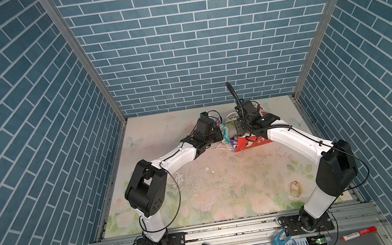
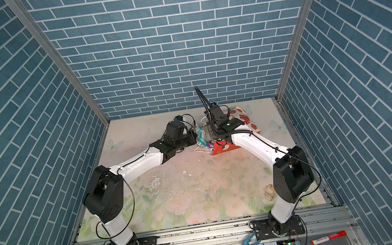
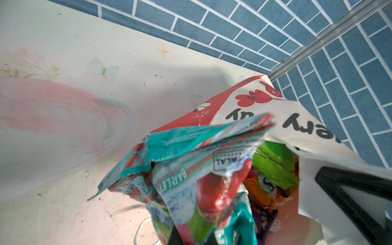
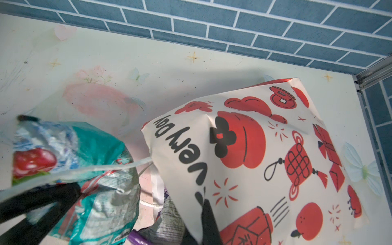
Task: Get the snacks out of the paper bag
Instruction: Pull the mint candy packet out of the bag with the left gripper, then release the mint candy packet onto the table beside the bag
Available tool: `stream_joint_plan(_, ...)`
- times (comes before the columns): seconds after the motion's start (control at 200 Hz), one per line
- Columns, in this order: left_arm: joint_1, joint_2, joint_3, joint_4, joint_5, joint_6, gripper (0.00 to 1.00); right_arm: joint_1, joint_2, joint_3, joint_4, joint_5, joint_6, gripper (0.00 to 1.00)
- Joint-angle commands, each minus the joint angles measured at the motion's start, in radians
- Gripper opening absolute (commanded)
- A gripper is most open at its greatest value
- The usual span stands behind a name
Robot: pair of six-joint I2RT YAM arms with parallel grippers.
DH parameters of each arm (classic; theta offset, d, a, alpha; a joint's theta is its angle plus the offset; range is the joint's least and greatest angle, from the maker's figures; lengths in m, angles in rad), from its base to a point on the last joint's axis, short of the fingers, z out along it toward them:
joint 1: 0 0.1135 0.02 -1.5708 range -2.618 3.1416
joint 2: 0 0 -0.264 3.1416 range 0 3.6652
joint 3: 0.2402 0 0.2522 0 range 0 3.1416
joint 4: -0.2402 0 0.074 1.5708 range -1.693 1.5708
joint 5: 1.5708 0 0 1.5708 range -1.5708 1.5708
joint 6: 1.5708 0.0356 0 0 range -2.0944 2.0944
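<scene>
Far side of table (image 1: 198, 180), right of centre: bag (image 1: 251, 144) lies tilted, mouth facing left. At the mouth, right gripper (image 1: 239, 129) is clamped on the bag's upper wall, with one black finger (image 4: 209, 220) pressed on the printed face. Opposite it, left gripper (image 1: 223, 136) pinches a crumpled teal packet (image 3: 186, 169) right at the mouth, between the two grippers; cannot tell if it is fully clear. Inside the mouth: green packet (image 3: 273, 163), orange packet (image 3: 263, 191), purple packet (image 3: 265, 220). White cord (image 4: 84, 171) crosses in front of the teal packet. Pale shell (image 1: 295, 188) near front, well apart from bag.
</scene>
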State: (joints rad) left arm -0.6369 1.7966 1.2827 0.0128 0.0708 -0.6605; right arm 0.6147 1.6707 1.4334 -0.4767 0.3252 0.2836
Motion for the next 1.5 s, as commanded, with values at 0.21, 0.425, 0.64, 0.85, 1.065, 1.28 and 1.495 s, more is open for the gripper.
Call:
stream_joint_plan(0.21,0.053,-0.097,-0.044,0.028,0.002,0.016,0.00,0.004,-0.037,0.012,0.010,-0.049,0.060,0.00)
stream_joint_plan(0.425,0.081,-0.162,-0.080,0.013,0.001,0.024,0.00,0.003,-0.026,0.015,0.010,-0.038,0.060,0.00)
stream_joint_plan(0.64,0.114,-0.255,-0.125,-0.033,-0.030,0.055,0.00,0.003,-0.026,0.016,0.023,-0.062,0.077,0.00)
stream_joint_plan(0.85,0.205,-0.348,-0.211,-0.023,-0.049,0.066,0.00,0.003,-0.024,0.010,0.036,-0.064,0.078,0.00)
stream_joint_plan(1.065,0.356,-0.440,-0.330,-0.021,-0.045,0.041,0.00,0.003,-0.022,0.008,0.059,-0.106,0.084,0.00)
stream_joint_plan(1.28,0.468,-0.497,-0.453,-0.014,-0.091,0.068,0.00,0.003,-0.018,0.004,0.072,-0.123,0.100,0.00)
stream_joint_plan(1.495,0.529,-0.437,-0.468,-0.016,-0.122,0.104,0.00,0.004,-0.017,-0.010,0.095,-0.136,0.117,0.00)
